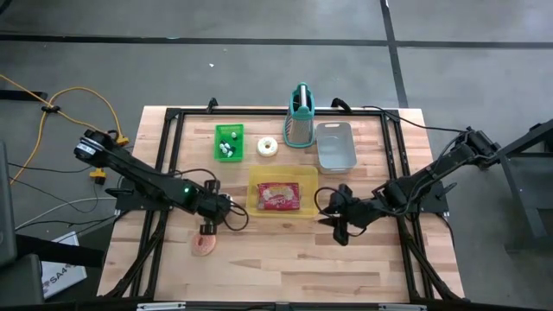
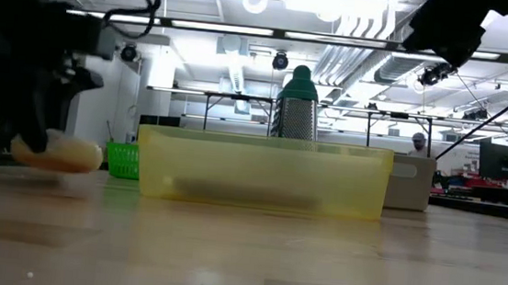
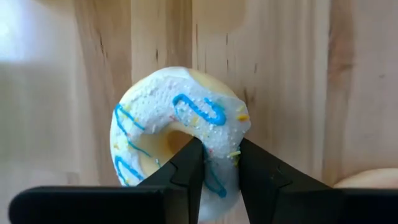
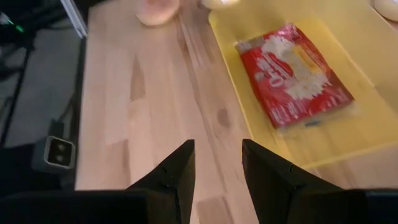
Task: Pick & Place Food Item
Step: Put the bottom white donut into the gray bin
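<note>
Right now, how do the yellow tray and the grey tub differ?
The yellow tray lies at the table's middle; the grey tub sits farther back, beside the grater. The tray holds a red packet; the tub looks empty. The tray is see-through yellow and wider than the tub, which is solid grey. Both are shallow, open, rectangular containers resting flat on the wood.

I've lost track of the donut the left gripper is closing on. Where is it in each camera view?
High view: donut lower left on the table, just below the left gripper.
Low view: far left, pale lump under the dark arm.
Left wrist view: centre, its ring pinched between the fingers.
Right wrist view: a pale shape at the top edge is probably it.
Shared landmark: yellow tray, beside it.
</note>
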`<state>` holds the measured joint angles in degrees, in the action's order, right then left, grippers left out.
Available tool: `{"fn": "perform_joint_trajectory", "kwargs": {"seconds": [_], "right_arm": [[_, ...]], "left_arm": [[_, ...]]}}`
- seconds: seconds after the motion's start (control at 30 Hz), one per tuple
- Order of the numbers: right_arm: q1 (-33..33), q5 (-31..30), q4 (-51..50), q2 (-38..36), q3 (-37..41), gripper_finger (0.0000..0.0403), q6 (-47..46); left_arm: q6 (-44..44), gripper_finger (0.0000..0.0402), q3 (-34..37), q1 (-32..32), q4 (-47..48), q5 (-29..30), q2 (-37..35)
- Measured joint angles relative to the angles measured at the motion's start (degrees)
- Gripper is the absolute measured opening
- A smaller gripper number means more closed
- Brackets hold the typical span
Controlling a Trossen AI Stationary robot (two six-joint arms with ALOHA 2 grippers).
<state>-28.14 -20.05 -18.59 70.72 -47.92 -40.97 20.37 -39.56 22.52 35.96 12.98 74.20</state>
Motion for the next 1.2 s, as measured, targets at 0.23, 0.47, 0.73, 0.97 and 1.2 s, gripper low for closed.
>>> {"fn": "perform_joint_trajectory", "kwargs": {"seconds": [0.23,0.47,0.73,0.97,1.2], "right_arm": [[0.00,0.02,7.39,0.00,0.00,0.0119,-0.14],[1.00,-0.12,8.17,0.02,0.00,0.0119,-5.10],[1.47,-2.87,8.16,1.23,0.00,0.0119,13.89],[3.95,-5.28,14.40,7.42,-0.02,0.0119,36.49],[6.57,-4.99,28.58,13.54,-0.02,0.0119,56.66]], "left_arm": [[-3.11,0.0080,-8.63,0.00,9.02,2.62,-0.18],[-6.78,0.0080,-16.48,0.98,11.37,5.37,-0.21],[-12.31,0.0080,-20.12,3.27,5.20,6.42,-0.21],[-14.60,0.0080,-20.17,3.65,-3.45,2.56,-0.21],[-15.70,0.0080,-20.17,3.67,-10.75,-3.31,-0.21]]}}
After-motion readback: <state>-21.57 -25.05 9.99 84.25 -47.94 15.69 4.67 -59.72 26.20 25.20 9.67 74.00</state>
